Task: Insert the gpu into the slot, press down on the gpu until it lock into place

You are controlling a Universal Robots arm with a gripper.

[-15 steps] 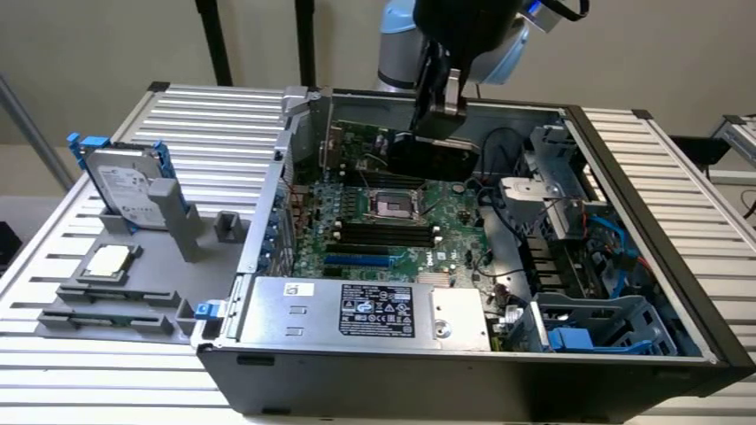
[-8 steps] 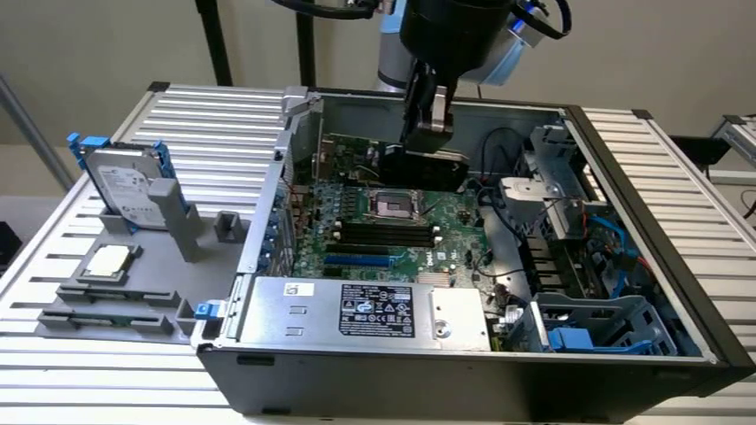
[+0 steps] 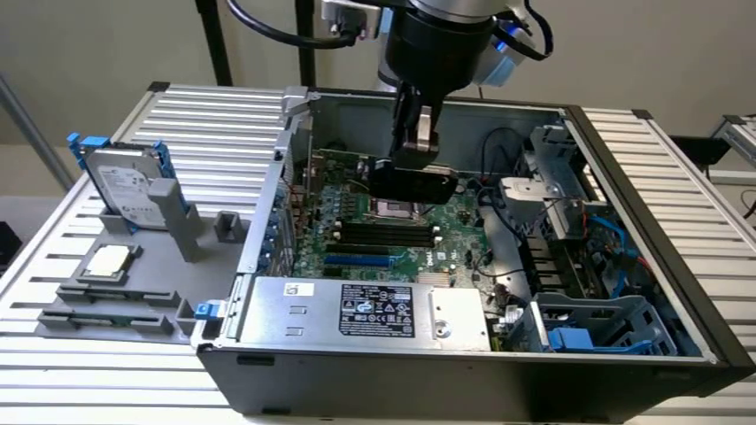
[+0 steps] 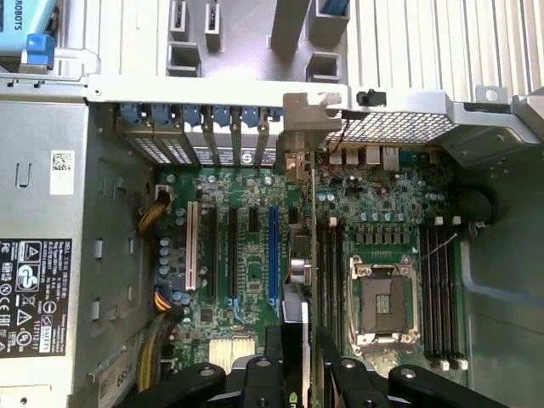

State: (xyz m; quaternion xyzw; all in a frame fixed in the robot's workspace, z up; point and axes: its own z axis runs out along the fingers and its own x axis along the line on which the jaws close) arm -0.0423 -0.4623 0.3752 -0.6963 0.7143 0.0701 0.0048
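Gripper [image 3: 413,161] is clamped on the top edge of the gpu [image 3: 413,184], which hangs on edge over the motherboard [image 3: 455,226]. The gpu's long axis runs parallel to the blue slot [image 4: 273,255]. The slot lies offset sideways, toward the power supply [image 3: 354,310]. The gpu is not seated.

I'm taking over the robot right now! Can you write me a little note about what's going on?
Gripper: shut on the gpu, holding it on edge above the motherboard.
Slot: blue, empty; the gpu is not in it.
Done: gpu is picked up and over the board.
Left: gpu not yet in the slot, not pressed down, not locked.
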